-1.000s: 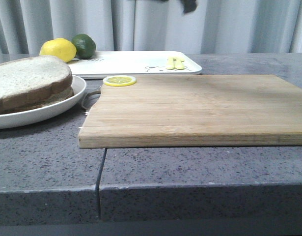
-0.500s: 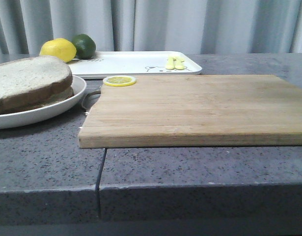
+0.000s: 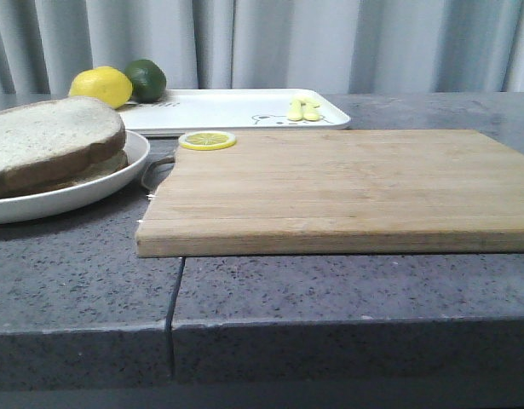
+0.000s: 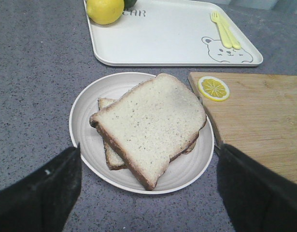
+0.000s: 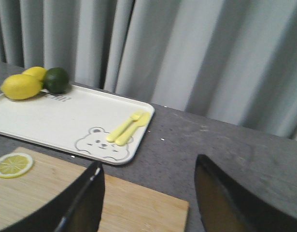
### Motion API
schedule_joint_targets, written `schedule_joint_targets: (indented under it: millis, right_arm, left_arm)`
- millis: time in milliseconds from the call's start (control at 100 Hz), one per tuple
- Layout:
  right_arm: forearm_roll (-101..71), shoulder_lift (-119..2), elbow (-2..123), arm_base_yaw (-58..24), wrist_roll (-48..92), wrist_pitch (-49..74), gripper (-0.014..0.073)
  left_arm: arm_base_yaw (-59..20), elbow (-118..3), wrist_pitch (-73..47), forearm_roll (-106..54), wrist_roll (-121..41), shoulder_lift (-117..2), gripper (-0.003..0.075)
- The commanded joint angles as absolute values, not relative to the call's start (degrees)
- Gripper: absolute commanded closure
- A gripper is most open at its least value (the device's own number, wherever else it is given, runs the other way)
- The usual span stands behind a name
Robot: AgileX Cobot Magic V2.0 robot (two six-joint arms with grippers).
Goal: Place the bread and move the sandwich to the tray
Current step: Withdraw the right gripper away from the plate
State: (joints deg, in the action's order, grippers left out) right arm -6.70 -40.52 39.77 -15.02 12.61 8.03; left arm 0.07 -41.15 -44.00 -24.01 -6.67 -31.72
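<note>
1. The cutting board (image 3: pixel 338 187) fills the front view's centre and right.
2. The tray (image 3: pixel 219 109) lies upper centre, behind it.
3. The plate (image 3: pixel 117 183), mid-left, holds the sandwich (image 3: pixel 53 141).
4. The left gripper (image 4: pixel 148 193) is spread wide and empty over the plate.
5. The right gripper (image 5: pixel 148 193) is wide open and empty.

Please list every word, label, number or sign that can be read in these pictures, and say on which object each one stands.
"CAR": dark letters printed on the tray, next to the lemon; the fruit may hide more letters before them.
The same print in the right wrist view and the front view: too blurred to read.
Bear face on the tray: a drawing only, no text.
Nothing else carries readable text.
</note>
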Motion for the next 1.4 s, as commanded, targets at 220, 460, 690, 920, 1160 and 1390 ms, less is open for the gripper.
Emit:
schedule_joint_targets:
  millis: [220, 460, 690, 920, 1160, 1390]
  right_arm:
    - [-4.94, -28.15, 32.3, -3.93, 11.18, 4.09, 0.0166]
    - [-4.94, -24.35, 28.37, -3.82, 11.18, 5.81, 0.0166]
    - [-4.94, -24.35, 28.06, -3.82, 11.18, 4.75, 0.0166]
    - [-4.99, -24.35, 28.06, -3.82, 11.18, 4.69, 0.0166]
    - [-4.99, -24.35, 28.06, -3.82, 11.18, 4.37, 0.0166]
    - [-4.99, -24.35, 28.06, -3.82, 11.18, 3.48, 0.0166]
  left_arm:
    - [0.04, -43.04, -40.65, -25.7, -6.24, -32.43, 0.0183]
    - [0.04, -43.04, -40.65, -25.7, -6.24, -32.43, 0.0183]
    - [0.04, -43.04, -40.65, -25.7, -6.24, -32.43, 0.0183]
    - [0.04, -43.04, -40.65, -25.7, -6.24, -32.43, 0.0183]
    - [0.04, -43.04, -40.65, -25.7, -6.24, -32.43, 0.0183]
    - [0.04, -43.04, -40.65, -25.7, -6.24, -32.43, 0.0183]
